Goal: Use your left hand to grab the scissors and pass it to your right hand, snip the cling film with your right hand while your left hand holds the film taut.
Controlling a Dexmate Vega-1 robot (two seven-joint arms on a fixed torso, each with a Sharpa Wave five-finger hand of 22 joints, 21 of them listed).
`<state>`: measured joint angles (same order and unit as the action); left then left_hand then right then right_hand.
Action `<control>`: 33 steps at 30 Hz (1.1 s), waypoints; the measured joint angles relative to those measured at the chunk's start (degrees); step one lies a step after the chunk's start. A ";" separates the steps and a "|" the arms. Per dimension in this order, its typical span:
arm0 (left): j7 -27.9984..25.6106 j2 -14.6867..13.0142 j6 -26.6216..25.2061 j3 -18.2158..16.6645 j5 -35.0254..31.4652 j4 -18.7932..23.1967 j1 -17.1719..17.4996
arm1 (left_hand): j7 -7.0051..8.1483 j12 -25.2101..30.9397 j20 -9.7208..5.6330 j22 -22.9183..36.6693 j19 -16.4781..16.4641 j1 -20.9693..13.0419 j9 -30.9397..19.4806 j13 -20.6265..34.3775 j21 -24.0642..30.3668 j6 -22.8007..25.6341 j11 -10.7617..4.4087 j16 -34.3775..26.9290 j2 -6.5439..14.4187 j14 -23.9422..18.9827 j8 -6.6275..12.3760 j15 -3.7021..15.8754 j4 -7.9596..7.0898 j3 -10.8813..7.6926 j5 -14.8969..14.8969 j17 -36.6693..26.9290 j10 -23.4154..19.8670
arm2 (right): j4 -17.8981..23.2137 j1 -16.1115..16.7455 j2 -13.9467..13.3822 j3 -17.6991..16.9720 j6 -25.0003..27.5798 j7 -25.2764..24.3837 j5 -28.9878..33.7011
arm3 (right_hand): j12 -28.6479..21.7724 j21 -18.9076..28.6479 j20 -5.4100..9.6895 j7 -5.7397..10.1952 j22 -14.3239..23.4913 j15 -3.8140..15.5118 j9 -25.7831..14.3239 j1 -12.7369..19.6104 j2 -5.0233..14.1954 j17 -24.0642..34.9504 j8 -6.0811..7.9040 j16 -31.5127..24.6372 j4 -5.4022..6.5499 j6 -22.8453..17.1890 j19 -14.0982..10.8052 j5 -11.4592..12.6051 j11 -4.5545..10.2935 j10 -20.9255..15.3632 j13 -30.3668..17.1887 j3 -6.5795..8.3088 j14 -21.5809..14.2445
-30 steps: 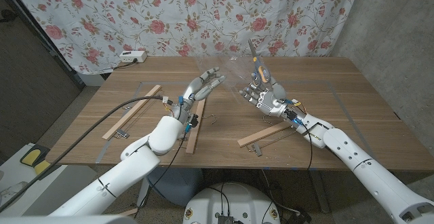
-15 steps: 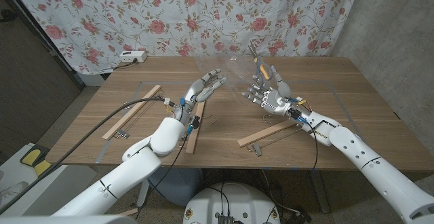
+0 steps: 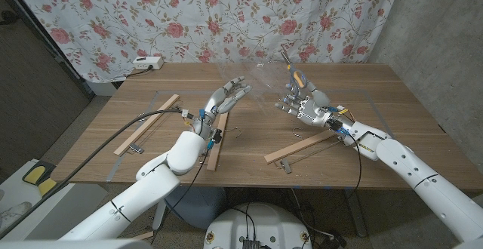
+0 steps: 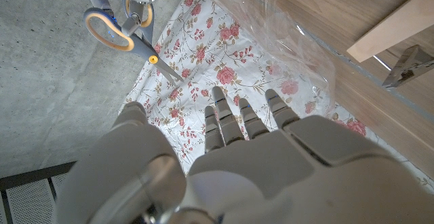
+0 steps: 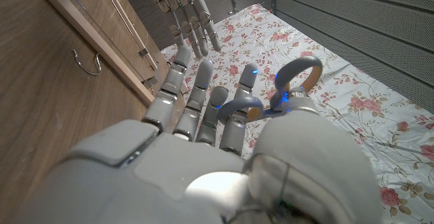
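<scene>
The right hand (image 3: 306,104) grips the scissors (image 3: 290,69), blades upward; the cling film (image 3: 253,79) lies leftward, beside the open left hand (image 3: 225,98).

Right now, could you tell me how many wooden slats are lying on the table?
3: left slat near the table's left side, middle slat beside the left arm, right slat under the right arm.

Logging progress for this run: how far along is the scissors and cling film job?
Handover looks done: the right hand holds the scissors, blades raised. In hand: the left hand is up at the cling film, fingers extended; whether it grips the film cannot be told. Left: the snip itself; no cut is visible in the film, and the blades are not yet at it.
</scene>
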<state>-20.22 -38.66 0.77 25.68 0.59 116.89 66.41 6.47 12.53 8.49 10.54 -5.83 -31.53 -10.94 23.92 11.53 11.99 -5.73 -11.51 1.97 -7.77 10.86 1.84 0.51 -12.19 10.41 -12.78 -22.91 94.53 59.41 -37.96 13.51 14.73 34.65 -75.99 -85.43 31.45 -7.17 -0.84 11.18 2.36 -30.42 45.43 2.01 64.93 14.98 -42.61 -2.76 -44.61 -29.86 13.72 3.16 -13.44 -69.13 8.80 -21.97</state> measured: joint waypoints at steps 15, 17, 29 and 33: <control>0.38 -0.47 -0.70 -0.10 -0.23 0.20 -0.14 | 0.49 0.21 0.00 0.00 0.00 0.00 0.00 0.00 0.00 0.50 0.00 -0.02 0.00 0.00 0.38 0.00 0.14 -0.14 0.00 0.00 0.00 | -1.42 -0.27 0.92 0.84 -0.58 1.24 -0.07 | 0.01 -0.84 0.01 -0.30 0.01 0.06 0.04 4.13 -1.30 -0.71 -1.84 0.90 -4.32 2.88 0.43 3.74 -0.56 3.32 -0.67 2.08 2.45; 0.43 -0.54 -0.82 -0.10 -0.22 0.27 -0.14 | 0.49 0.21 0.00 0.00 0.00 0.00 0.00 0.00 0.00 0.51 -0.22 -0.02 0.00 0.00 0.38 0.00 0.13 -0.14 0.00 -0.01 -0.22 | -1.77 -0.53 0.92 1.08 -0.68 1.82 0.24 | 0.01 -1.15 0.27 -0.49 0.01 0.12 0.00 4.30 -1.47 -0.75 -2.28 0.91 -4.56 4.02 0.69 3.74 -0.76 4.34 -0.78 2.07 3.07; 1.60 -1.13 -1.39 -0.25 0.27 0.70 -0.92 | 1.20 1.11 0.22 0.00 -0.22 -0.36 -0.01 -0.29 0.00 6.18 -1.64 -0.51 0.36 -0.54 2.24 -0.11 0.55 -0.56 0.00 -0.01 -1.64 | -4.00 -1.42 1.80 1.89 -0.93 3.81 0.70 | -0.19 -1.61 1.04 -0.61 -0.27 -0.03 -0.54 4.66 -1.83 -1.28 -2.94 0.93 -5.07 5.99 1.04 2.37 -0.69 5.83 -0.64 1.79 4.14; 2.34 -1.16 -0.67 -0.24 0.31 0.59 -1.61 | 1.17 1.11 0.22 0.00 -0.22 -0.69 -0.01 -0.30 0.00 8.43 -1.85 -0.57 1.34 -0.54 2.81 -0.10 1.01 -1.02 0.00 -0.01 -1.86 | -4.37 -1.46 2.02 1.90 -1.05 4.14 0.69 | -0.40 -1.61 1.26 -0.61 -0.27 -0.03 -0.80 4.88 -2.05 -1.28 -2.66 0.75 -5.07 5.99 0.82 1.92 -0.67 5.80 -0.44 1.79 4.14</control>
<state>-17.88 -39.81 0.10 25.44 0.91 117.49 64.80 7.65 13.64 8.71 10.54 -6.05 -32.22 -10.95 23.62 11.53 20.42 -7.59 -12.09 3.32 -8.31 13.67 1.74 1.52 -13.21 10.41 -12.80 -24.77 90.16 57.95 -35.93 15.41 13.68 38.79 -75.29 -85.83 29.84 -5.91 -1.45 10.91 2.33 -31.22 50.31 -0.05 63.65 12.32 -41.86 -7.83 -38.62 -29.04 15.65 2.48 -7.64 -69.58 10.60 -17.83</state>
